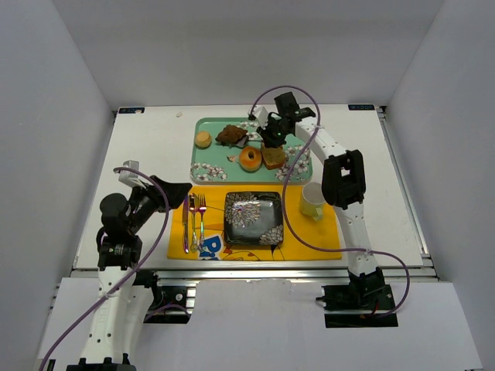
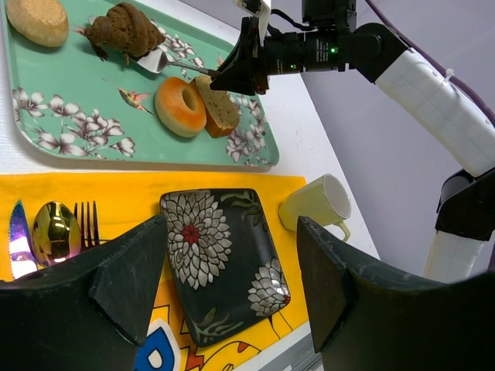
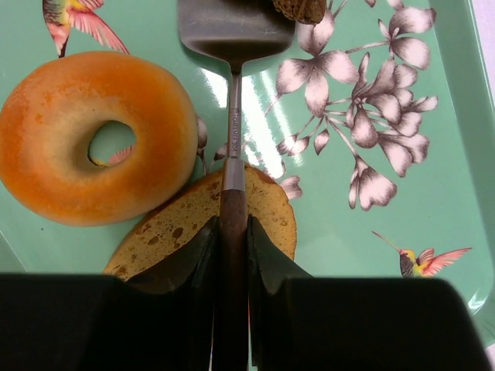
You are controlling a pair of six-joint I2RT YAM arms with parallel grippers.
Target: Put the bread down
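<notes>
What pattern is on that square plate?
Black plate with big white flowers, one red-centred. Clearest in the left wrist view.

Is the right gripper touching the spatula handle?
Touching. The right wrist view shows the right gripper closed on the spatula, with both fingers pressed against its wooden handle and no gap.

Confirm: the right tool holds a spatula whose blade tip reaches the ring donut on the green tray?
Not quite. The right tool does hold the spatula, but its blade tip reaches the dark brown bread, not the ring donut, on the green tray. The left wrist view shows this.
</notes>
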